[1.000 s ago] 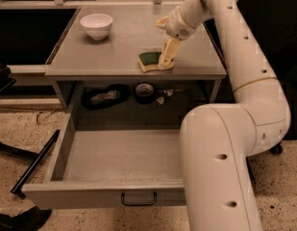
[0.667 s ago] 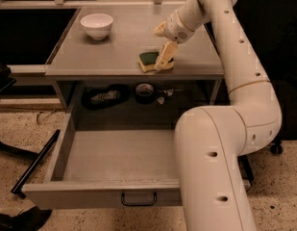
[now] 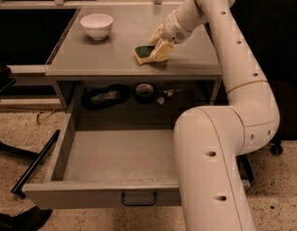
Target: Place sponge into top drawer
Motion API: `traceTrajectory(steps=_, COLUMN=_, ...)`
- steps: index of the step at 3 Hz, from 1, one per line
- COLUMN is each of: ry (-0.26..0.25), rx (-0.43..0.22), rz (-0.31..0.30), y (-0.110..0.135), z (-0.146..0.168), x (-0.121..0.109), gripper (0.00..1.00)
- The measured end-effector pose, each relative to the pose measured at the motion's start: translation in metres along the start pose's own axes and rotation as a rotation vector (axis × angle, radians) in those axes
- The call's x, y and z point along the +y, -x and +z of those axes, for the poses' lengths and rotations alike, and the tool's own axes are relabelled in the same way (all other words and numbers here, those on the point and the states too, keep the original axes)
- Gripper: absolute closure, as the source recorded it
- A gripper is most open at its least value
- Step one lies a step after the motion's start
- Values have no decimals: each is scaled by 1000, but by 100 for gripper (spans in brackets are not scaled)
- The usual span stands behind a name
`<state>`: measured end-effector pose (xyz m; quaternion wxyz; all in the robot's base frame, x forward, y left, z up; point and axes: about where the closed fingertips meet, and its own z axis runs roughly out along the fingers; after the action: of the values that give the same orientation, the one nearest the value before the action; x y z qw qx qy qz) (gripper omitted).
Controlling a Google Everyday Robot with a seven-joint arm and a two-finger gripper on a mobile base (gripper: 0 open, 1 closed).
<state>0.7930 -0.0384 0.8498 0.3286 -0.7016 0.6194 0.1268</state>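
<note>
The sponge (image 3: 144, 53), dark green on pale yellow foam, is at the front middle of the grey tabletop (image 3: 85, 57). My gripper (image 3: 158, 43) reaches down from the right and is closing on the sponge's right end, at the tabletop or just above it. The top drawer (image 3: 90, 195) is pulled wide open below the table. Its grey floor (image 3: 119, 155) is bare toward the front and its dark handle (image 3: 138, 199) is at the front centre.
A white bowl (image 3: 96, 25) stands at the back left of the tabletop. A dark object (image 3: 104, 96) and a tape roll (image 3: 144, 90) lie in the back of the drawer. My arm's thick link (image 3: 210, 172) overhangs the drawer's right side. A black bar (image 3: 35, 163) lies on the floor at left.
My gripper and the sponge have shifted slightly left and toward the back of the tabletop together. The drawer and the bowl have not moved.
</note>
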Motion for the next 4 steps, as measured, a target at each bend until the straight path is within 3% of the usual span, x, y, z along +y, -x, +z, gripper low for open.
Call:
traceTrajectory(steps=1, ry=0, rx=0, rz=0, y=0, z=0, x=0, gripper=88)
traceTrajectory(steps=2, ry=-14, rx=-5, rz=-13, y=2, z=0, x=-3, gripper=100)
traceTrajectory(steps=3, ry=-21, rx=1, rz=-82, y=15, z=-12, x=1, gripper=100)
traceTrajectory(steps=4, ry=-139, rx=-3, rz=-168, y=38, z=-68, x=3, gripper=100)
